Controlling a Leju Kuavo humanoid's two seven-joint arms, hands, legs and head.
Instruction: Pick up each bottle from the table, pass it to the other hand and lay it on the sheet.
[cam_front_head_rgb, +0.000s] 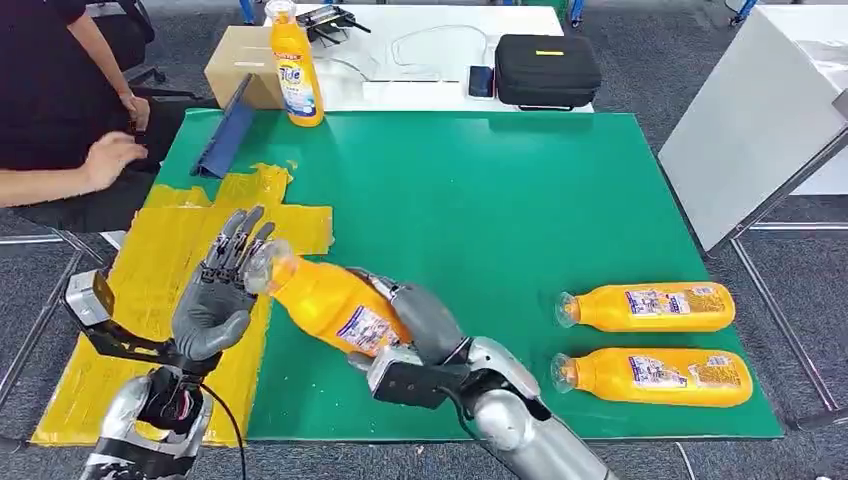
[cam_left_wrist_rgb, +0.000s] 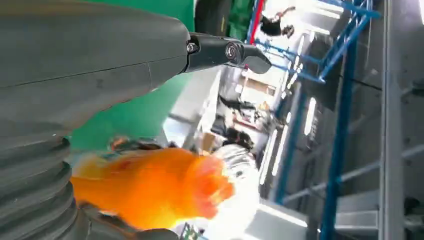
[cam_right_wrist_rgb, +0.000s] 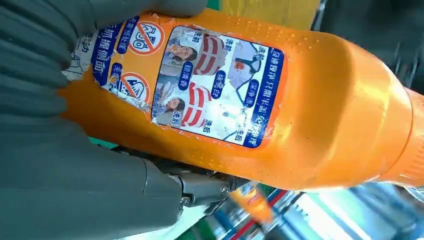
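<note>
Bottle: orange, tilted, lower centre of frame, cap toward left.
Right hand: clasped round bottle's body.
Left hand: fingers spread beside cap, holding nothing.

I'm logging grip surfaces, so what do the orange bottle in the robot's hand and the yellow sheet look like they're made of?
Orange bottle: likely smooth semi-gloss plastic, evenly coloured, with a worn paper-like label peeling at its edges. Yellow sheet: seems thin film or tape-like, going by its wrinkles, shine and ragged edges; I can't say which.
</note>
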